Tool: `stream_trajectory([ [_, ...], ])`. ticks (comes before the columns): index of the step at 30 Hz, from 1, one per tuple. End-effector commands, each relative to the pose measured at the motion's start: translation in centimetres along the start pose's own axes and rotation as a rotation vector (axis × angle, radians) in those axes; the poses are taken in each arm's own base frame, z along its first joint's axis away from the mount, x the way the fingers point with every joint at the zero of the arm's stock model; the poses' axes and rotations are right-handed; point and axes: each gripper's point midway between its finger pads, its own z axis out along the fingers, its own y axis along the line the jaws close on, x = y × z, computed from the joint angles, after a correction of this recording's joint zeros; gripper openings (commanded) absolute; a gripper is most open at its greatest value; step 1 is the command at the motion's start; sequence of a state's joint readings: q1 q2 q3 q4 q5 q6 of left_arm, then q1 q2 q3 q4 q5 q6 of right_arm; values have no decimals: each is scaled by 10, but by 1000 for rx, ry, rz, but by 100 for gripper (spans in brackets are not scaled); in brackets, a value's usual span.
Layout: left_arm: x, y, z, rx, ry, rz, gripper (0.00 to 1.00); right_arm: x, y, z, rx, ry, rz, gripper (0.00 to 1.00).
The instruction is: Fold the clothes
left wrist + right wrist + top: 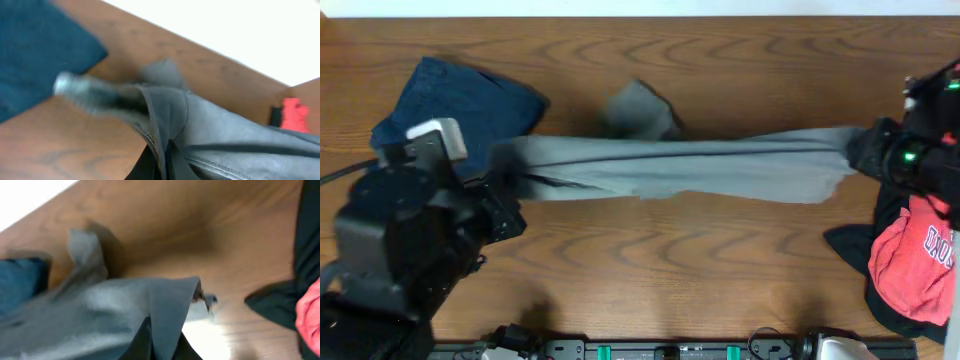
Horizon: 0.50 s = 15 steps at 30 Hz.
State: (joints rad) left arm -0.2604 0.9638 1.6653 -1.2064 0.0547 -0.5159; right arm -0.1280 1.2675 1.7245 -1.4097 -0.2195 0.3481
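The clothes, a grey-khaki pair of shorts (680, 168), hang stretched in a long band across the middle of the table. My left gripper (506, 180) is shut on their left end. In the left wrist view the cloth (225, 135) runs down between the dark fingers of that gripper (162, 162). My right gripper (858, 150) is shut on the right end. Its wrist view shows a fold of the grey fabric (100, 315) pinched between the jaws of this gripper (162, 342). A loose grey flap (640, 110) lies behind the band.
A dark navy folded garment (460, 100) lies at the back left, close to my left arm. A red shirt with white lettering (915, 260) sits on dark cloth (850, 245) at the right edge. Bare wooden table (670, 270) spreads in front of the shorts.
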Motion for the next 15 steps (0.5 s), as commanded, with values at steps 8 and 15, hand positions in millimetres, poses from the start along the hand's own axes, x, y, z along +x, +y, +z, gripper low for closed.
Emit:
stream_trajectory([
  [8, -49, -23, 48, -16, -55, 104, 6, -47, -3, -23, 49, -166, -133, 7],
  [15, -83, -44, 147, -8, -77, 205, 6, -105, 3, 40, 20, -201, -137, 1],
])
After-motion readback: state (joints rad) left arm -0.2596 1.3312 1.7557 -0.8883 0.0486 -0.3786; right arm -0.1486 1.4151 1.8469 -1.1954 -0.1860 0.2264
